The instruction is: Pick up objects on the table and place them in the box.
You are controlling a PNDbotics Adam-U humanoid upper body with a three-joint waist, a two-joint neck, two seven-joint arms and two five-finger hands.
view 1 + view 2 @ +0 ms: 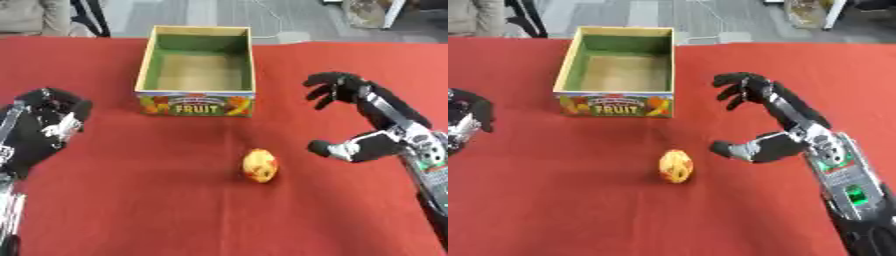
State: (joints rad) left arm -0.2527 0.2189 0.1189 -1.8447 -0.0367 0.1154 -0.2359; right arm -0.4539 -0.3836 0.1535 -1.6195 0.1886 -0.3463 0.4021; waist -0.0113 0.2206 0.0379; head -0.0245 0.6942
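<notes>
The left hand (48, 122) rests idle near the table's left edge, its fingers bunched so that I cannot tell how they stand, while the open box (198, 65) with FRUIT on its front wall sits toward the far side of the red table (131, 200) with nothing visible in it. The one thing to move — a small yellow-and-red fruit (261, 165) — lies on the cloth in front of the box, a little right of its middle and well apart from it. The right hand (767, 120) hangs just right of the fruit, fingers and thumb spread wide and holding nothing, so the step looks like the reach before the pick — next it likely needs to slide left, close round the fruit and lift it over the front wall, with open cloth all around.
</notes>
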